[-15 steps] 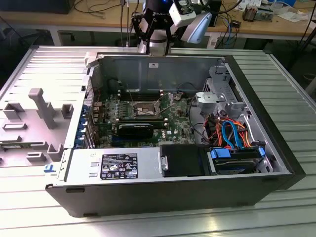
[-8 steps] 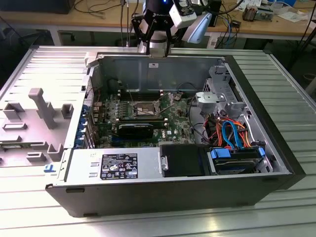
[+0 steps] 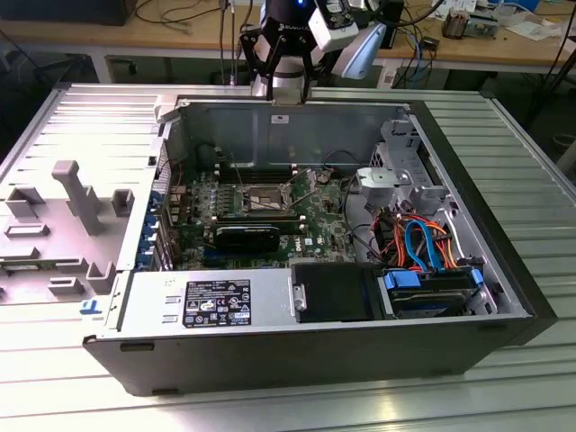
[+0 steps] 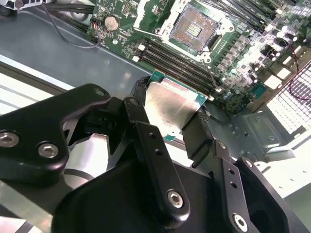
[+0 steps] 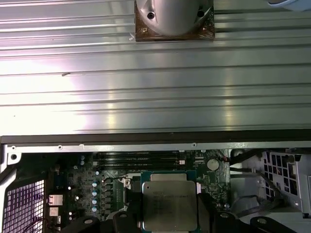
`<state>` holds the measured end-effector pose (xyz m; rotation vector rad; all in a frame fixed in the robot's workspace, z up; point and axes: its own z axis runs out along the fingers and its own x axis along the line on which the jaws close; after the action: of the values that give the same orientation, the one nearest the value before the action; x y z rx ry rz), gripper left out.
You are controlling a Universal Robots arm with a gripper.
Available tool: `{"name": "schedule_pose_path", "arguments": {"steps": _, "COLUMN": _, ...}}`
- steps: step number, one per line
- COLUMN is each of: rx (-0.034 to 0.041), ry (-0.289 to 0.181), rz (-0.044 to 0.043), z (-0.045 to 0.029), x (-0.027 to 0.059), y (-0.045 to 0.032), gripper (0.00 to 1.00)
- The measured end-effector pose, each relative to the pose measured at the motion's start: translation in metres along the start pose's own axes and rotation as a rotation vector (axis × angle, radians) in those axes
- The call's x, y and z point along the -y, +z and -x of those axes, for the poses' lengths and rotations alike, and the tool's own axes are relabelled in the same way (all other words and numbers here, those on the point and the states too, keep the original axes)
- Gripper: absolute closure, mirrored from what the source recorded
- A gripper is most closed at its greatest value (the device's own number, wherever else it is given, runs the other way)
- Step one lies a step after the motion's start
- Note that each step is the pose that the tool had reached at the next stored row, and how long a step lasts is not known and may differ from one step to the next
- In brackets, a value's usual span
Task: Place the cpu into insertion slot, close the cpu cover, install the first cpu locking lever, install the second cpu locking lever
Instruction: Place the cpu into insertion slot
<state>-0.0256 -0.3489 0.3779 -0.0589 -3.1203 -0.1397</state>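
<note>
Cpu (image 5: pixel 169 206) in pincer (image 4: pixel 171 108) grip, well apart from bare insertion slot (image 4: pixel 194 31).

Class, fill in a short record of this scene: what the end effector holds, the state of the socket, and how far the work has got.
end effector: shut on the cpu, gripping two opposite edges
cpu: metal top towards both wrist cameras, held clear above the motherboard
insertion slot: empty, contacts exposed
cpu placed: not yet
</note>
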Motion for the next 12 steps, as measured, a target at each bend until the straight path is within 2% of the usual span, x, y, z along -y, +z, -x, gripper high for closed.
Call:
{"name": "schedule_pose_path", "arguments": {"steps": 4, "rx": 0.0067, "ry": 0.075, "rz": 0.0, "z": 0.0, "x": 0.0001, "y": 0.0007, "gripper": 0.45}}
{"name": "schedule_pose_path", "arguments": {"steps": 7, "rx": 0.01, "ry": 0.112, "rz": 0.0002, "z": 0.0, "x": 0.0001, "y": 0.0011, "gripper": 0.45}}
{"name": "schedule_pose_path", "arguments": {"steps": 12, "rx": 0.0107, "ry": 0.119, "rz": 0.0003, "z": 0.0, "x": 0.0001, "y": 0.0012, "gripper": 0.45}}
